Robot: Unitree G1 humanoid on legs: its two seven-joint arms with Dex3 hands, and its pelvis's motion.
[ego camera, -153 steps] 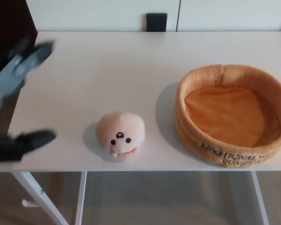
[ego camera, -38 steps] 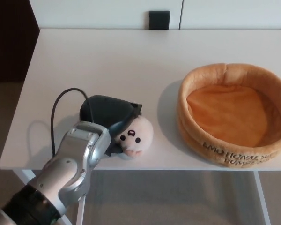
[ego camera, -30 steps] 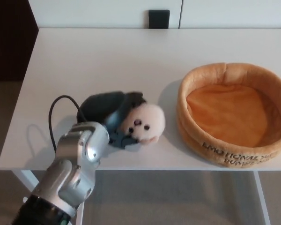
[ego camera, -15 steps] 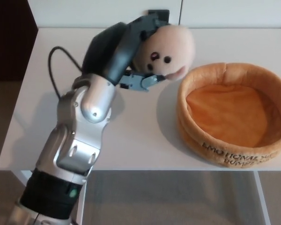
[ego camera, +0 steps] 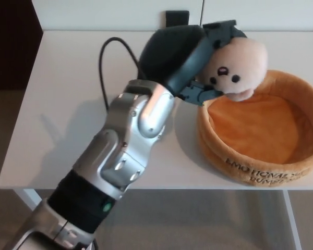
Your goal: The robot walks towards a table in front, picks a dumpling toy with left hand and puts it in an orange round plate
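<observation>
2 lines of dark lettering on the orange round plate [ego camera: 261,133] rim, partly legible: "EMOTIONAL… DUMP…", rest cut off. Left hand [ego camera: 193,52] grips dumpling toy [ego camera: 236,67] above plate's far-left rim; fingers partly hidden.

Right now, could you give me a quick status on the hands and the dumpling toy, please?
Left hand shut on dumpling toy, held over the far-left rim of the orange plate. Right hand not in view. Plate empty, nothing in the way.

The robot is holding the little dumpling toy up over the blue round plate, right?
Not quite: the plate is orange, not blue, as the head view shows. The rest holds: the left hand holds the dumpling toy up over the plate's far-left rim.
</observation>
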